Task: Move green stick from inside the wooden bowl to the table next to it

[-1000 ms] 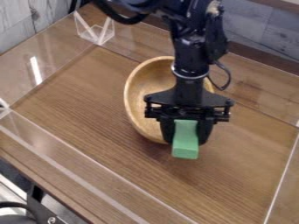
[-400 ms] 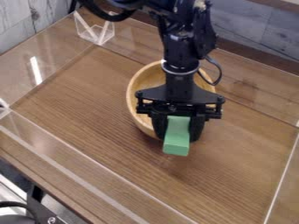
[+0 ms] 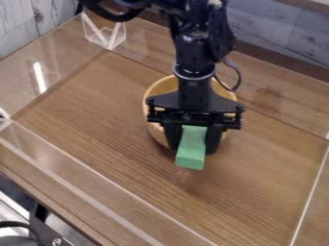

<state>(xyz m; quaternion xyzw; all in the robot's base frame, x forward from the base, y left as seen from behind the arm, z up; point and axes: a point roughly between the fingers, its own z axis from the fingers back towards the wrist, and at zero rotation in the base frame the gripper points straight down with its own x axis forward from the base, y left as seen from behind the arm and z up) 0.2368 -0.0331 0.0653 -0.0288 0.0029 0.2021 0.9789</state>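
Bright green rectangular stick (image 3: 191, 154) was clamped in the black robot gripper (image 3: 197, 132) — it hung off the near side of the round tan wooden bowl (image 3: 157, 108), long axis pointing toward the camera, brown wood-grain counter (image 3: 103, 144) next for it, I'd guess.

clear plastic bit (image 3: 106, 31), angular, at far l. of view, upright-ish. another clear plastic pc. (image 3: 4, 118) at l. edge, cut off by frame. blk cable (image 3: 29, 228) w/ curved run in bottom l. corner, partly out of view.
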